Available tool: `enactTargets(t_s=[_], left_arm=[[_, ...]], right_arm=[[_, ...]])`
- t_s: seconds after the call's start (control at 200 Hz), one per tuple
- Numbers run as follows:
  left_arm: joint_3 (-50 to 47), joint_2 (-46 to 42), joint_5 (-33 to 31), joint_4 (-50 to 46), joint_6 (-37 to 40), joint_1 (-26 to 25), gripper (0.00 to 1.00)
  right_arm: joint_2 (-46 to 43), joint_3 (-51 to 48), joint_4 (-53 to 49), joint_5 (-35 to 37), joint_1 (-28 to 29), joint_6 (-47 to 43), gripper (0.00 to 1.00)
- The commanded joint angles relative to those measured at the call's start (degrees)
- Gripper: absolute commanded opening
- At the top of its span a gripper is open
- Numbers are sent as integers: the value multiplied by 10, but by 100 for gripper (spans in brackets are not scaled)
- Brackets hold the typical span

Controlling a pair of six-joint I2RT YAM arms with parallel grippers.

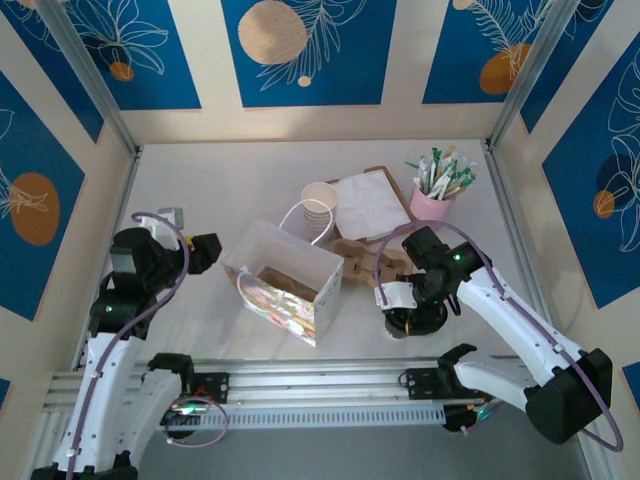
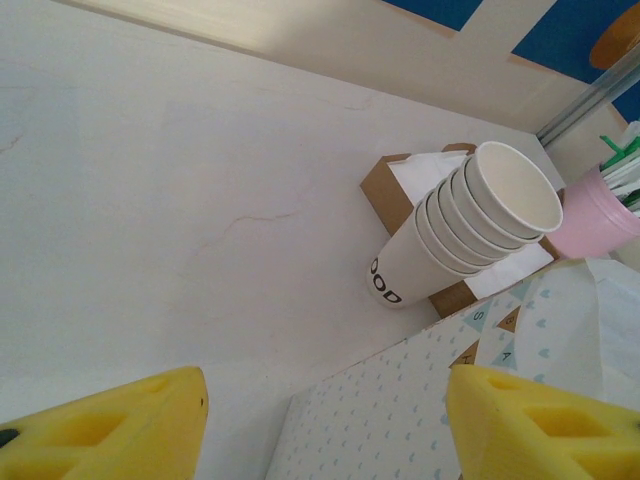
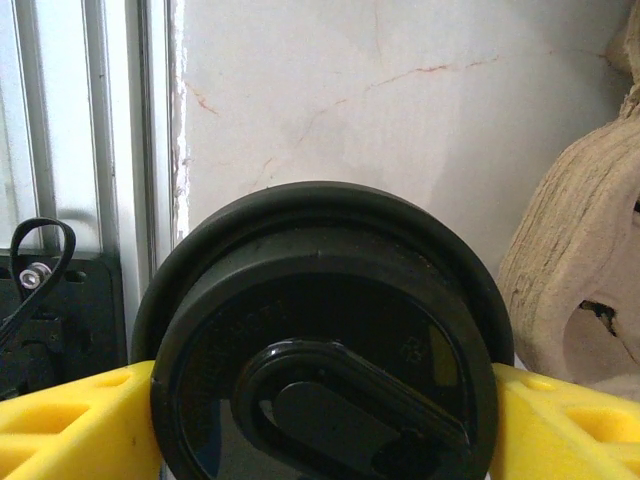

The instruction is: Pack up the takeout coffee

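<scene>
Right gripper [image 3: 320, 425] straddles your takeout coffee [image 3: 320, 330], jaws wide, pads close at both sides of the black lid. Whether they squeeze, you can't tell. Left gripper [image 2: 325, 420] hangs open, empty. The coffee is at the table's [image 1: 220, 190] near edge, beside the cardboard carrier [image 1: 362, 262], so nothing's packed yet and everything's left. Your count: one coffee, one carrier, one gift bag [image 1: 290, 295], one stack of paper cups [image 2: 470, 225], one pink cup [image 1: 432, 205].

The top camera looks down from behind me. My left wrist view shares its cup stack [image 2: 480, 225]. My right wrist view crowds the takeout coffee [image 3: 330, 340].
</scene>
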Motion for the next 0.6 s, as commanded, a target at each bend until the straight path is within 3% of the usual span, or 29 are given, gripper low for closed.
enactTargets(t_s=[0.0, 0.595], left_arm=[[-4, 2, -8, 4, 7, -3, 64], [3, 10, -19, -2, 6, -3, 64]], right_arm=[[4, -5, -22, -8, 3, 10, 80], [2, -3, -10, -26, 3, 20, 79]])
